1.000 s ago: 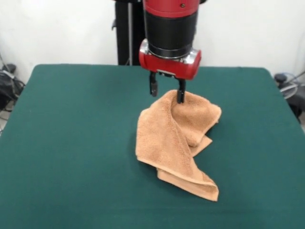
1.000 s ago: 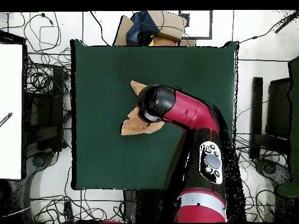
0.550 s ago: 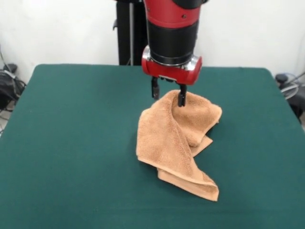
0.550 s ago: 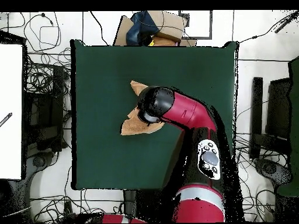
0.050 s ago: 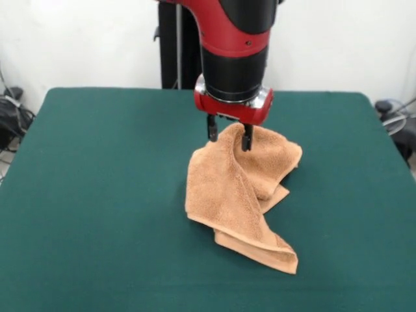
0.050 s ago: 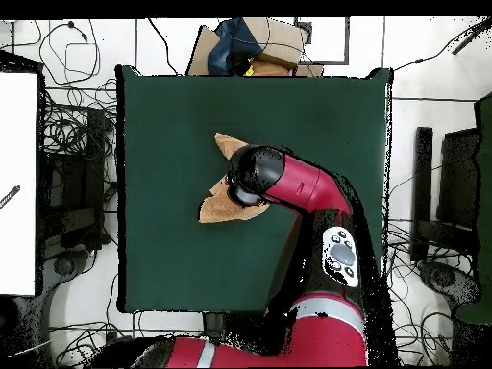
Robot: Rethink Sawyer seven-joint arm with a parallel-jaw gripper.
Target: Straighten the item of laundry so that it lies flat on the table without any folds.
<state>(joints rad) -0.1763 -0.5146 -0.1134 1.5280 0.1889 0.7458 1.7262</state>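
Front view: nubby terry towel lies rumpled on felt table.

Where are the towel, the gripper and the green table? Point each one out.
towel (image 5: 224, 195): front view, on the broad folded flap facing the camera.
gripper (image 5: 229, 135): front view, midway between its two black fingertips, at the towel's top fold.
table (image 5: 97, 195): front view, on bare green cloth beside the towel.

Overhead: arm covers most of towel, gripper fully hidden under wrist. Front: arm cut off by top edge; table cut at bottom + both sides. One fingertip partly sunk in towel's top fold; label not visible, folds hide underside.
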